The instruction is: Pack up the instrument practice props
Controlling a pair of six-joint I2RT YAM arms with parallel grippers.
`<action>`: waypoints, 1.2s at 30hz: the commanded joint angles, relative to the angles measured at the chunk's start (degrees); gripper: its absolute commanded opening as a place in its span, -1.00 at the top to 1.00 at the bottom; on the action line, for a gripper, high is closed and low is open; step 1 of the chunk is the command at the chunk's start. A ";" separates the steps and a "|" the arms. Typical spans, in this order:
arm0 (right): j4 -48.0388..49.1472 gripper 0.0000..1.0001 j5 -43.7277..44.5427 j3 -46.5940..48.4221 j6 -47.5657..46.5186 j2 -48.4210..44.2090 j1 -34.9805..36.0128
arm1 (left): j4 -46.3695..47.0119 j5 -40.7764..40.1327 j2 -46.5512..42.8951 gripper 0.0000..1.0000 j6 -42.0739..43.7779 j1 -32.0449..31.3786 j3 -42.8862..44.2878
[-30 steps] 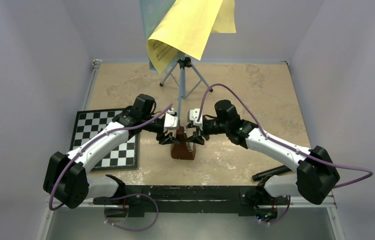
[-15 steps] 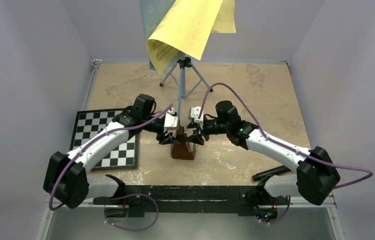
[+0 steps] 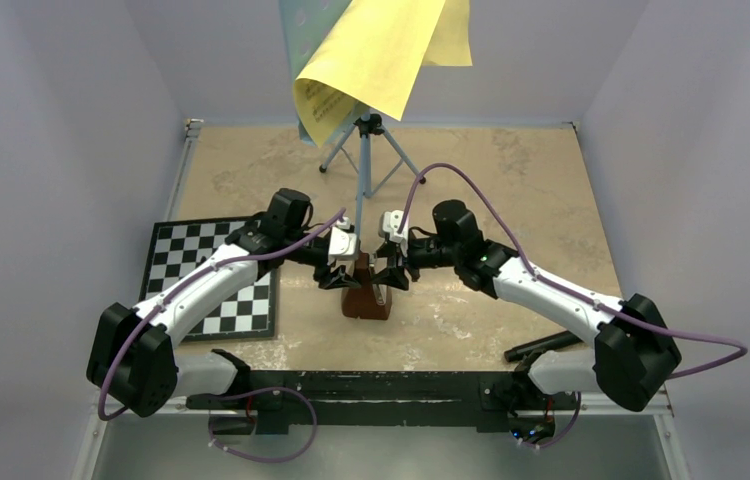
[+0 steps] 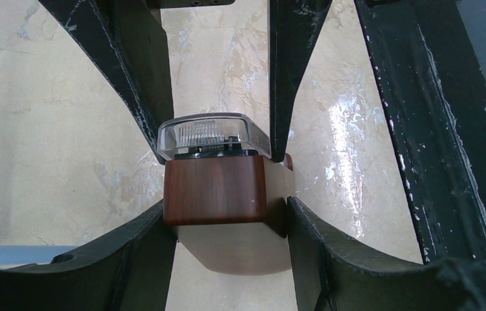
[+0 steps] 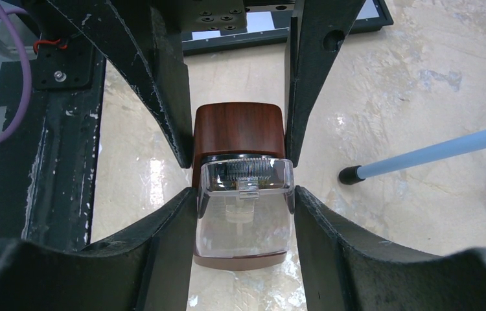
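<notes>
The brown pyramid-shaped metronome (image 3: 366, 298) stands on the table between both arms. My left gripper (image 3: 337, 274) is shut on its wooden body (image 4: 214, 191) from the left. My right gripper (image 3: 391, 274) is shut on it from the right, with its fingers against the clear front cover (image 5: 245, 214). The left wrist view shows my left gripper (image 4: 226, 214) and the right wrist view my right gripper (image 5: 243, 194). The light-blue music stand (image 3: 363, 180) rises just behind on tripod legs. Yellow sheets (image 3: 381, 50) hang over its desk at the top.
The black-and-white chessboard (image 3: 216, 280) lies at the left, under my left arm. One stand leg with a black foot (image 5: 350, 175) reaches close to the metronome. A black bar (image 3: 546, 345) lies at the near right edge. Grey walls close in three sides.
My right wrist has shifted slightly. The metronome and my left arm have not visibly moved.
</notes>
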 commanded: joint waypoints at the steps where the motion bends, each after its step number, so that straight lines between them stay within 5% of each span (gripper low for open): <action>1: -0.08 1.00 -3.32 1.53 2.49 -0.50 0.98 | 0.20 -5.80 2.82 1.00 1.95 -0.69 -2.33; 13: -2.15 1.00 0.71 0.38 1.59 -4.21 1.39 | 0.11 -6.40 3.31 1.00 2.52 -0.68 -2.53; 29: 4.12 1.00 2.90 -0.61 0.48 1.73 1.70 | -0.88 -6.25 3.13 1.00 3.34 -0.66 -2.83; 36: -1.91 1.00 0.58 1.63 -2.87 -1.31 0.96 | -2.53 -6.15 3.28 1.00 5.96 -0.59 -2.56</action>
